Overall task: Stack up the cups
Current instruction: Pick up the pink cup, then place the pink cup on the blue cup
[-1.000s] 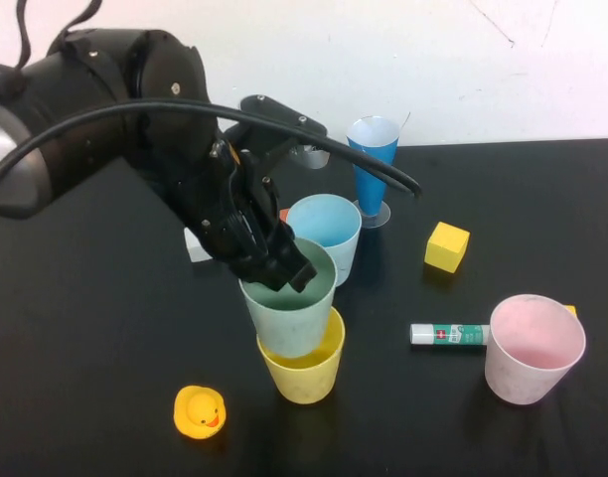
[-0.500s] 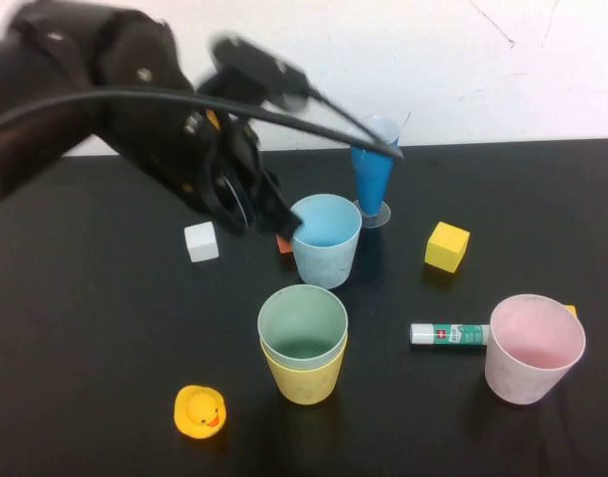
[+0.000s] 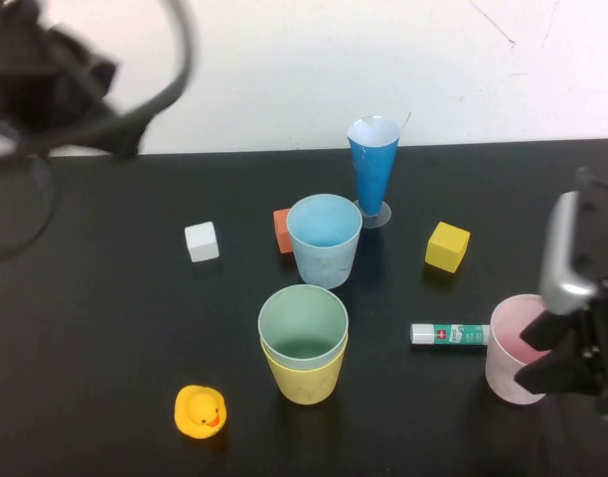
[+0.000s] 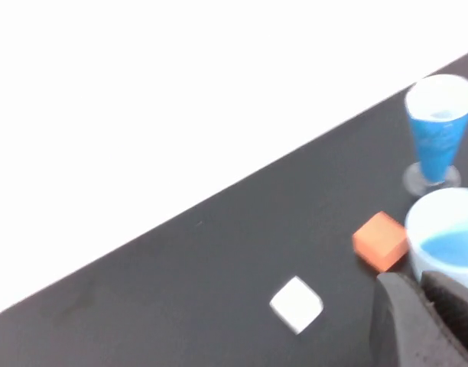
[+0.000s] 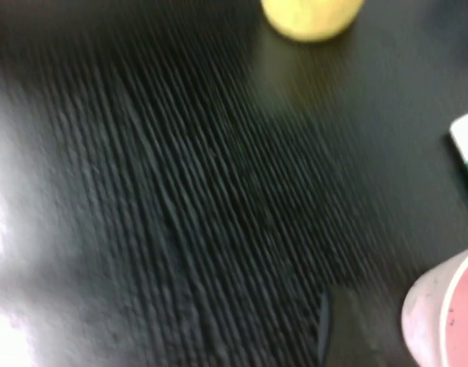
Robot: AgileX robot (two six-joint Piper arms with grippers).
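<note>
Rubber duck [image 3: 200, 411] nearest, front left on black surface [image 3: 105, 328]. Pale green cup [image 3: 302, 328] nested in yellow cup [image 3: 304, 376], centre front. Right gripper [image 3: 572, 363] at pink cup [image 3: 515, 350], front right; jaws partly open. Glue stick [image 3: 449, 335] just left of pink cup. Light blue cup [image 3: 325, 238] mid-surface, orange block [image 3: 281, 231] beside it; white cube [image 3: 202, 241] further left, yellow cube [image 3: 448, 246] to right. Blue cone [image 3: 373, 169] behind. Left gripper [image 4: 425, 321] raised far left, holding nothing; jaws' gap cannot tell.

Desk [image 3: 105, 328]: matt black, fine streaked grain in right wrist view. Green cup [image 3: 303, 326], yellow cup [image 3: 304, 376], blue cup [image 3: 325, 238], pink cup [image 3: 513, 353]: matt plastic, smooth. Duck [image 3: 200, 411] at 7 o'clock: smooth, slight gloss. Right hand [image 3: 567, 368] at 4 o'clock, left hand [image 4: 429, 325] at 10 o'clock: matt black.
</note>
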